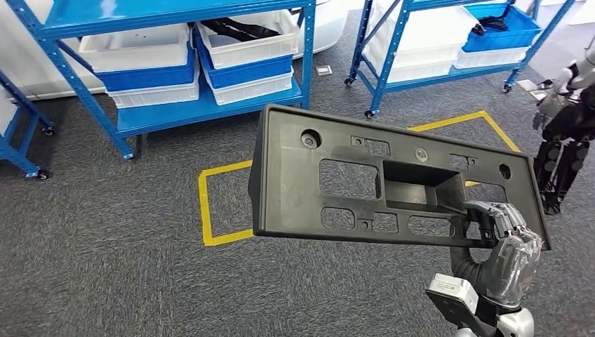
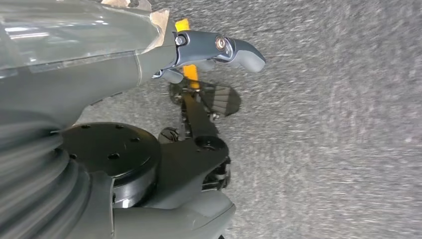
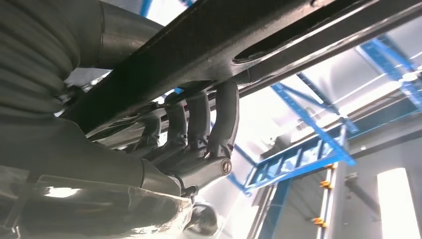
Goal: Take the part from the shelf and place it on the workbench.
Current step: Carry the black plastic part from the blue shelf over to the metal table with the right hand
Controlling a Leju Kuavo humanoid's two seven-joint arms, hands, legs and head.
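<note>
Under part (image 1: pixel 365 179) edge, right hand (image 1: pixel 506 246) fingers (image 3: pixel 199 119) curled, gripping.

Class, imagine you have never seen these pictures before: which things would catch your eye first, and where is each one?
First comes the large black plastic part, a flat panel with cut-outs, held up in the middle of the head view by the right hand gripping its lower right corner. Behind it, blue shelves carry white and blue bins, and yellow tape marks a rectangle on the grey carpet.
</note>
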